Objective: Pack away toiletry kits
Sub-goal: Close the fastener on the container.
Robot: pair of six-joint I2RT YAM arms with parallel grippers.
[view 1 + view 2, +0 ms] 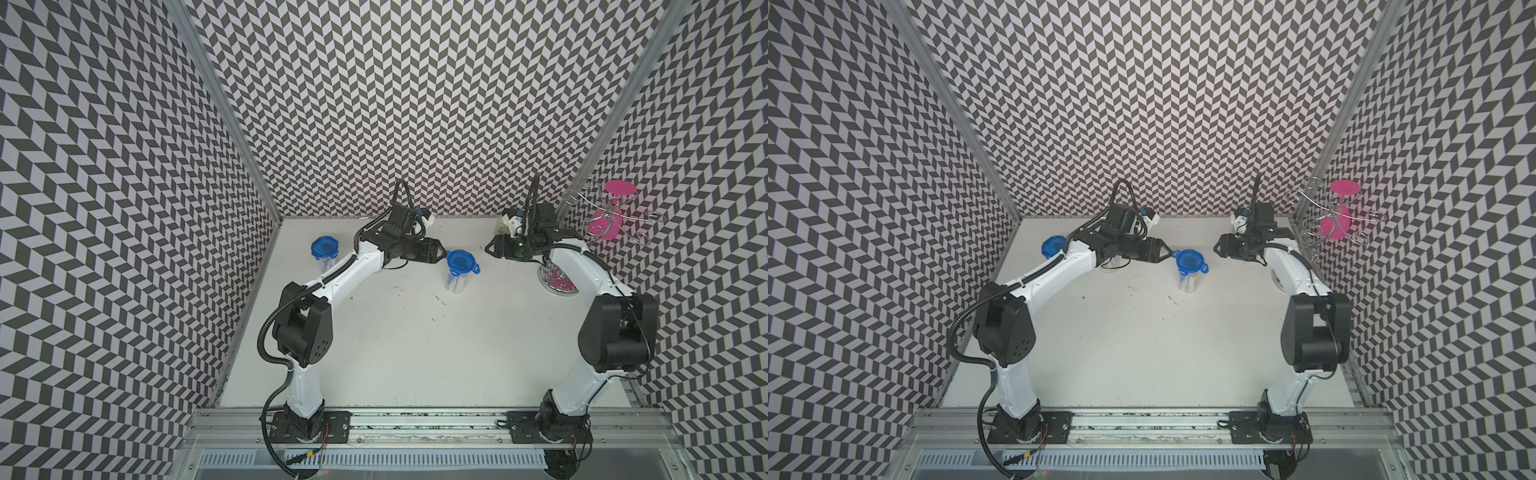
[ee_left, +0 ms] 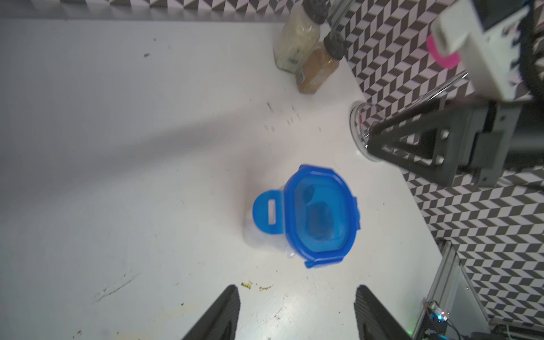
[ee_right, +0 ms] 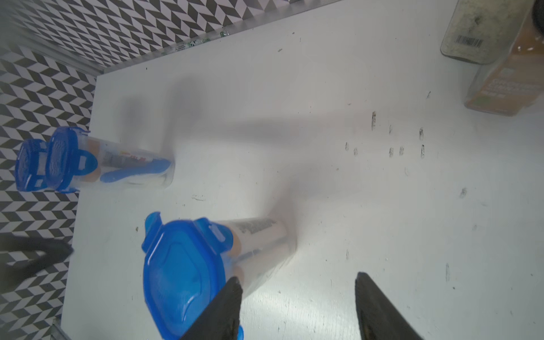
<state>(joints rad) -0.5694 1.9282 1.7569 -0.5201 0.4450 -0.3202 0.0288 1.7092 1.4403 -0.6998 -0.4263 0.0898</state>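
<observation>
A clear plastic cup with a blue lid [image 1: 460, 264] stands upright mid-table, seen in both top views [image 1: 1190, 262]. At least two of its lid tabs stick out, one to the left and one to the right. A white tube [image 3: 259, 229] shows through its wall. My left gripper [image 1: 444, 253] hovers open just left of the lid, with nothing between its fingers [image 2: 296, 291]. My right gripper [image 1: 488, 248] hangs open to the right of the cup, apart from it [image 3: 298, 279]. Two more lidded cups [image 3: 61, 159] stand by the left wall; one holds a blue toothbrush [image 3: 132, 173].
Two black-capped spice jars [image 2: 297, 38] stand at the back right corner. A wire stand with pink discs [image 1: 615, 216] rises near the right wall, its round base [image 1: 559, 282] under my right arm. The patterned walls close in on three sides.
</observation>
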